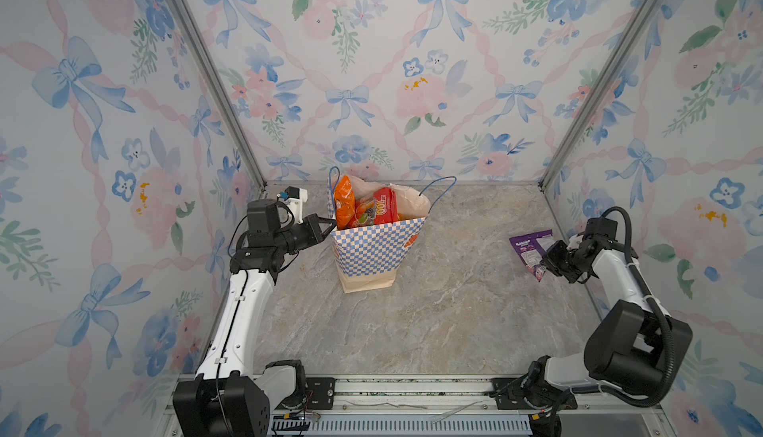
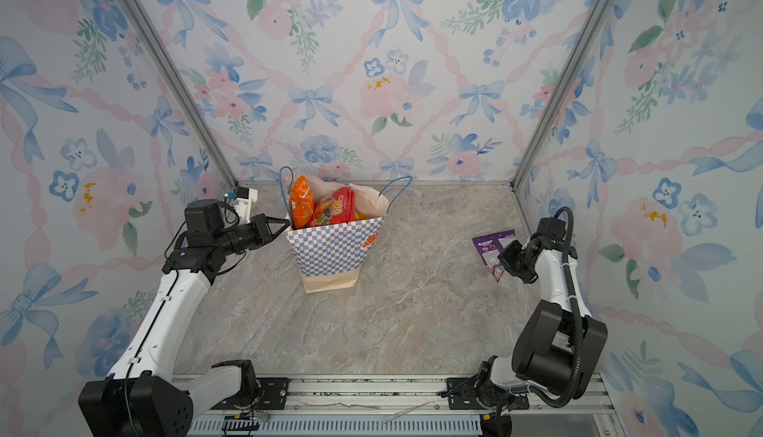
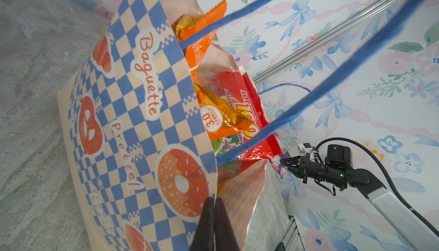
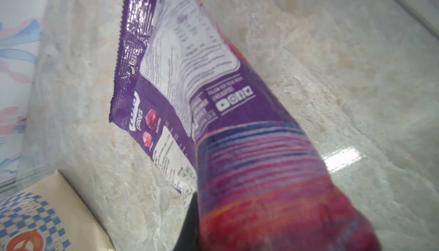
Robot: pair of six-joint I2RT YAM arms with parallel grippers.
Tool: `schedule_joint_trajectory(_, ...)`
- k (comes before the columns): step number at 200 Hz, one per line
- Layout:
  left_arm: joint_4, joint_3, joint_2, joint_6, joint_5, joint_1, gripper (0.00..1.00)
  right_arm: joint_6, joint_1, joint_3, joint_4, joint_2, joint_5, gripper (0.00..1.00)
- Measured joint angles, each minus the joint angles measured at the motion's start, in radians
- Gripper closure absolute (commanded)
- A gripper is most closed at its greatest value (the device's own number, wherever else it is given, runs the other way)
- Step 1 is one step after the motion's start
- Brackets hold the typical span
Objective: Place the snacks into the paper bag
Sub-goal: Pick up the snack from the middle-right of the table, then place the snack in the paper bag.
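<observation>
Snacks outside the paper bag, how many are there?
1: the purple packet near the right wall, gripped at one end by the right hand. Other packs sit in the paper bag, which may hide more.

A grey-beige, marble-patterned tabletop [image 1: 413, 331] is shown in both top views [image 2: 363, 331]. A tall blue-and-white checkered paper bag [image 1: 377, 249] is stood upright on it, toward the back and slightly left of the middle, resting on its plain cream base band. A purple plastic packet [image 1: 528, 249] is seen well apart from the bag, near the tabletop's right edge. The packet does not lie fully flat on the surface.
</observation>
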Motion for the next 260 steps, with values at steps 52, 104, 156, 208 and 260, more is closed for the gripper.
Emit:
schedule_joint_trajectory(52, 0.000, 0.000, 0.000, 0.000, 0.000, 0.000, 1.00, 0.054, 0.280, 0.363, -0.061, -0.127, 0.036, 1.00)
schedule_joint_trajectory(104, 0.000, 0.000, 0.000, -0.003, 0.000, -0.001, 1.00, 0.082, 0.653, 0.616, -0.053, -0.179, 0.152, 1.00)
schedule_joint_trajectory(156, -0.001, 0.000, -0.010, -0.004, -0.005, -0.011, 1.00, 0.054, 1.026, 0.731, 0.013, -0.027, 0.349, 1.00)
schedule_joint_trajectory(208, -0.001, 0.000, -0.012, -0.011, -0.016, -0.014, 1.00, -0.054, 1.201, 1.069, -0.047, 0.410, 0.533, 1.00)
schedule_joint_trajectory(260, -0.001, 0.000, -0.012, -0.011, -0.019, -0.014, 1.00, -0.209, 1.342, 1.424, -0.243, 0.721, 0.753, 1.00)
